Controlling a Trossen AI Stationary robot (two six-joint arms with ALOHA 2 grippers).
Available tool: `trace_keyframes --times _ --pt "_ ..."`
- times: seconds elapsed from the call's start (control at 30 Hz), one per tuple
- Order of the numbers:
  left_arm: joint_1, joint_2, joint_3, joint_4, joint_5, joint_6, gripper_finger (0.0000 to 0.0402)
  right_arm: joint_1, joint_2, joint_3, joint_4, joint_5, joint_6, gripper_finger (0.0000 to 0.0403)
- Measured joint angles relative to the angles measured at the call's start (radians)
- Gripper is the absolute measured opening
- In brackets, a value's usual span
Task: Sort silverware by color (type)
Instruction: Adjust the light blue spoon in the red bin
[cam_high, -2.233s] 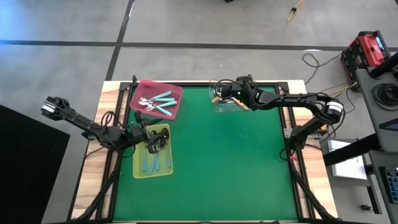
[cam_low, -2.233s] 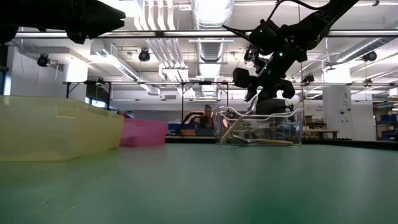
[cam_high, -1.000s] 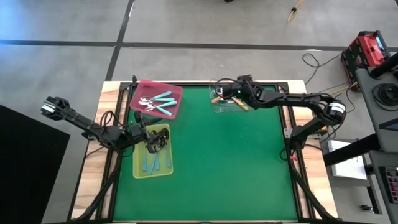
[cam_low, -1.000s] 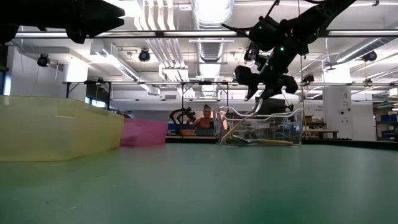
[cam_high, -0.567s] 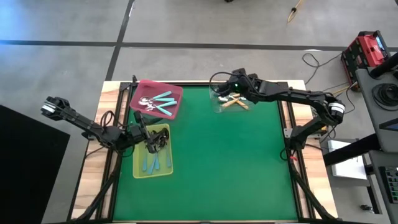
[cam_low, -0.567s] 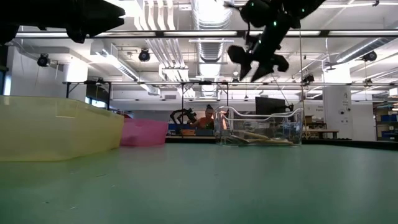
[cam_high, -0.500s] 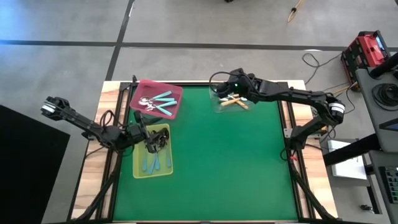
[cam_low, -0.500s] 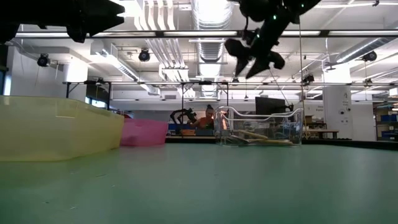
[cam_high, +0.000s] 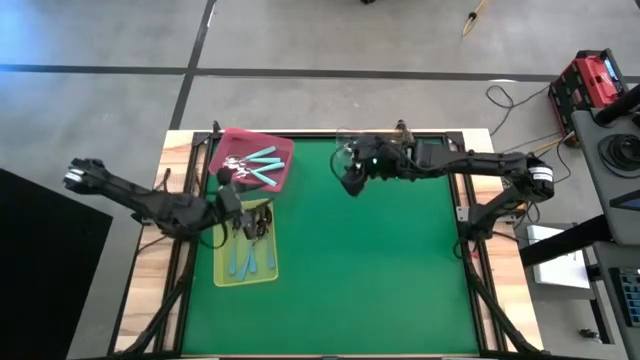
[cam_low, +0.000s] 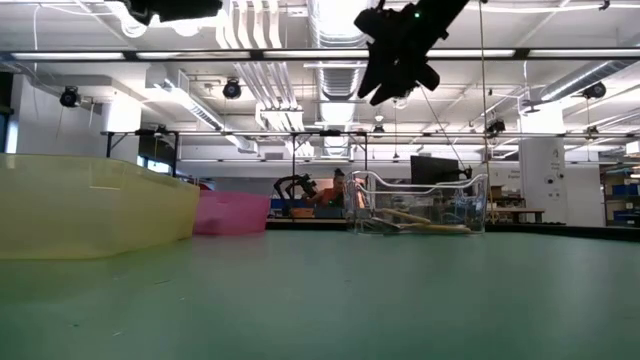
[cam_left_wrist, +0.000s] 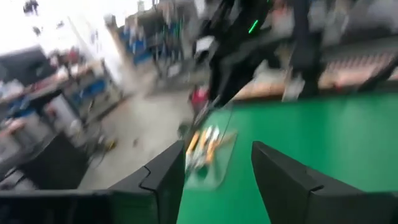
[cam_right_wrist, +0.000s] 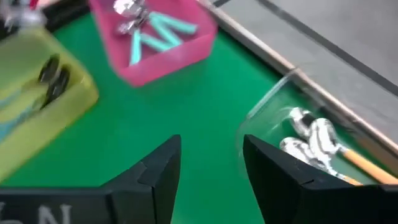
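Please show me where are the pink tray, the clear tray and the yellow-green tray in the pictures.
pink tray (cam_high: 283, 151): high view, on its bare far right corner.
clear tray (cam_low: 420, 188): low view, on its near transparent wall.
yellow-green tray (cam_high: 222, 271): high view, on its near left rim.

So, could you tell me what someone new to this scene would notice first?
Three coloured trays ring the green table: a pink tray of teal spoons at the far left, a yellow-green tray below it, and a clear tray of orange spoons at the far edge. Both arms hang above, the right gripper nearest the clear tray.
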Motion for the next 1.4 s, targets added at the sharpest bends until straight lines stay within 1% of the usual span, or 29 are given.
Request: trace_keyframes --times 0.13,0.2,0.27,0.33,0.4,0.53,0.63,0.77,0.87,1.0,1.13,1.3,1.4 --pt "0.086 0.013 0.160 -0.416 0.029 -0.116 0.0141 0.069 0.000 -0.008 -0.047 -0.011 -0.036 0.0135" --pt "0.140 0.023 0.220 -0.563 0.049 -0.163 0.0123 0.106 0.000 -0.008 -0.087 -0.013 -0.036 0.0118" --pt "0.201 0.039 0.263 -0.640 0.080 -0.186 0.0104 0.144 0.000 -0.012 -0.129 -0.013 -0.036 0.0100" --pt "0.271 0.058 0.290 -0.675 0.140 -0.178 0.0083 0.182 0.000 -0.025 -0.132 -0.013 -0.045 0.0080" --pt "0.348 0.080 0.301 -0.675 0.222 -0.142 0.0062 0.220 0.000 -0.043 -0.117 -0.006 -0.056 0.0061" --pt "0.515 0.142 0.308 -0.685 0.392 -0.030 0.0013 0.285 0.000 -0.099 -0.051 -0.005 -0.106 0.0028" --pt "0.644 0.196 0.318 -0.698 0.470 0.033 0.0006 0.310 0.000 -0.140 0.011 -0.006 -0.159 0.0013" --pt "0.809 0.295 0.362 -0.810 0.560 0.058 0.0002 0.303 0.000 -0.164 0.053 -0.005 -0.207 0.0009" --pt "0.910 0.383 0.408 -0.928 0.593 0.042 0.0001 0.278 0.000 -0.164 0.083 -0.005 -0.244 0.0009" --pt "0.995 0.499 0.456 -1.050 0.593 0.025 0.0000 0.239 -0.002 -0.164 0.106 -0.004 -0.314 0.0009" --pt "1.040 0.609 0.484 -1.124 0.595 0.040 0.0000 0.197 -0.002 -0.164 0.115 -0.005 -0.343 0.0009" --pt "1.080 0.726 0.512 -1.163 0.592 0.115 0.0000 0.149 -0.002 -0.166 0.121 -0.015 -0.400 0.0009" --pt "1.098 0.778 0.543 -1.170 0.590 0.136 0.0000 0.118 -0.002 -0.166 0.151 -0.056 -0.425 0.0009"
